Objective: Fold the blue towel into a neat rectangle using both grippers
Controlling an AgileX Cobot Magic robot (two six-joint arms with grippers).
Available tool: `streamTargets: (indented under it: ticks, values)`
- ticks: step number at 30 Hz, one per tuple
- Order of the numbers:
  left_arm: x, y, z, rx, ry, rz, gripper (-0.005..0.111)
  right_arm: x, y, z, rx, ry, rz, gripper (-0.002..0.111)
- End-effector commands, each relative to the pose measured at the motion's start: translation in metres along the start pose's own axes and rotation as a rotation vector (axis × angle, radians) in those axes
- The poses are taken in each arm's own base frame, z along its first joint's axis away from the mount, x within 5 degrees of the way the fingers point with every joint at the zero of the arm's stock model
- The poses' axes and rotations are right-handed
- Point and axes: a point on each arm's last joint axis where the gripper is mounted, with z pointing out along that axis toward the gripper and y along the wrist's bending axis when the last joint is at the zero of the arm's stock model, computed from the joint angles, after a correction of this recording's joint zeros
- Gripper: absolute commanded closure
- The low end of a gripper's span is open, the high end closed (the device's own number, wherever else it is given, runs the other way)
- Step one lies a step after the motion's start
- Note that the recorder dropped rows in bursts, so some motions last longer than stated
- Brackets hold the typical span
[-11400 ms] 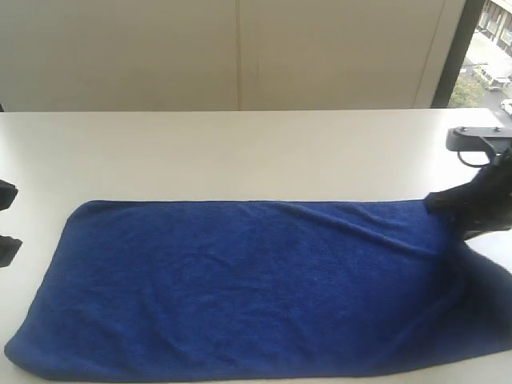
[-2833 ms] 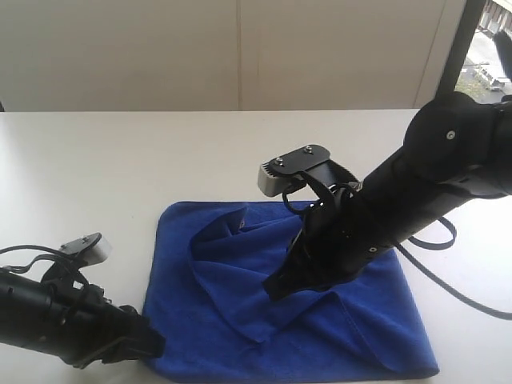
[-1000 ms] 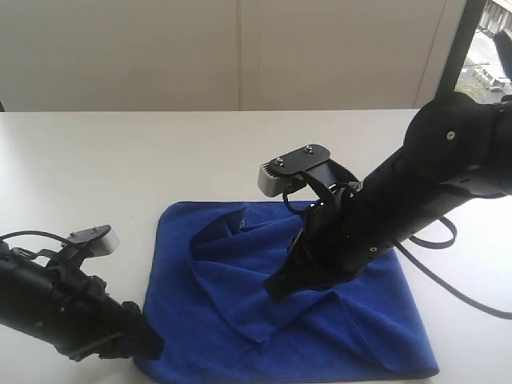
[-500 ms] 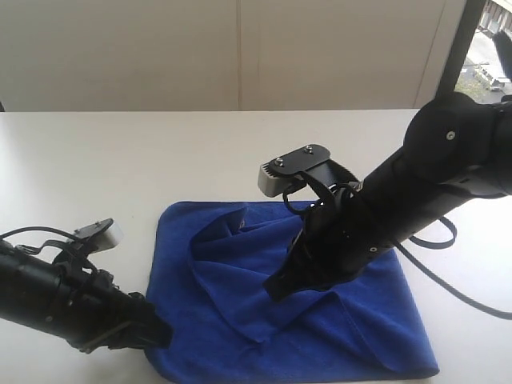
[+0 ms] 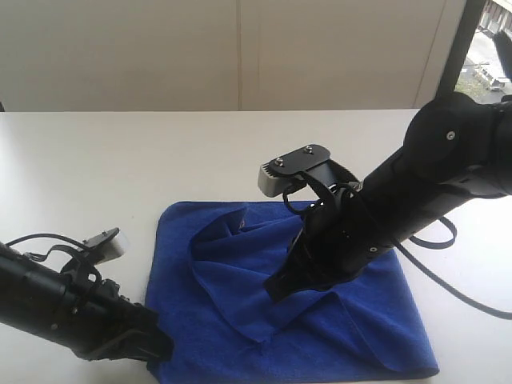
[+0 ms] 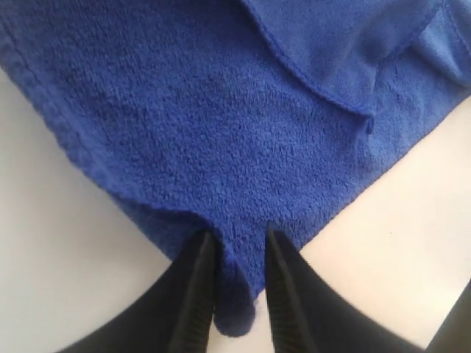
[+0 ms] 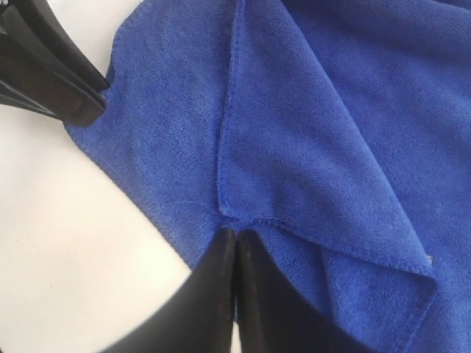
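The blue towel (image 5: pixel 360 320) lies on the white table (image 5: pixel 160 152), with its right part folded over to the left in a loose, creased flap. My right gripper (image 5: pixel 276 290) hovers well above the towel's middle, shut and empty. My left gripper (image 5: pixel 156 344) is low at the towel's near left corner. Its jaws stand a little apart in the left wrist view, and that bunched corner of the towel (image 6: pixel 221 110) sits in the left gripper (image 6: pixel 239 235). The left fingers (image 7: pixel 66 88) also show in the right wrist view, at the towel (image 7: pixel 309 147) edge.
A black cable (image 5: pixel 448 280) loops from the right arm over the table beside the towel's right edge. A pale wall (image 5: pixel 240 56) rises behind the table's far edge, with a window strip (image 5: pixel 484 48) at the top right.
My left gripper has slid onto the towel's near left corner and its jaws have opened a little. The right arm has moved in over the towel, and the flap has been folded over.
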Motion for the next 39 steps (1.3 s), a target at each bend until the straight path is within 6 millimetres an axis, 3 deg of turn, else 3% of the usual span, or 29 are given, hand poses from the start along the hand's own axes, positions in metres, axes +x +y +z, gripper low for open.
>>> streamTargets:
  ticks: [1,12,25,31,34,39]
  values:
    - [0.003,0.001,0.007,0.032,0.033,-0.021,0.076,0.001,0.001,-0.001,0.000,0.001,-0.017,0.108]
    - [0.008,-0.004,-0.001,0.016,0.080,0.037,0.095,0.001,0.001,-0.001,0.000,0.001,-0.017,0.108]
    - [0.013,0.004,-0.010,-0.083,0.139,0.046,0.079,0.001,0.001,-0.001,0.001,-0.001,-0.017,0.108]
    - [0.012,0.008,-0.011,-0.123,0.136,0.074,0.053,0.001,0.001,-0.001,0.001,-0.001,-0.017,0.108]
    - [0.007,0.008,-0.012,-0.146,0.108,0.082,0.043,0.001,0.001,-0.001,0.001,-0.001,-0.015,0.108]
    - [-0.015,-0.005,-0.024,-0.133,0.016,0.100,0.042,0.001,0.001,-0.001,0.001,-0.001,-0.015,0.108]
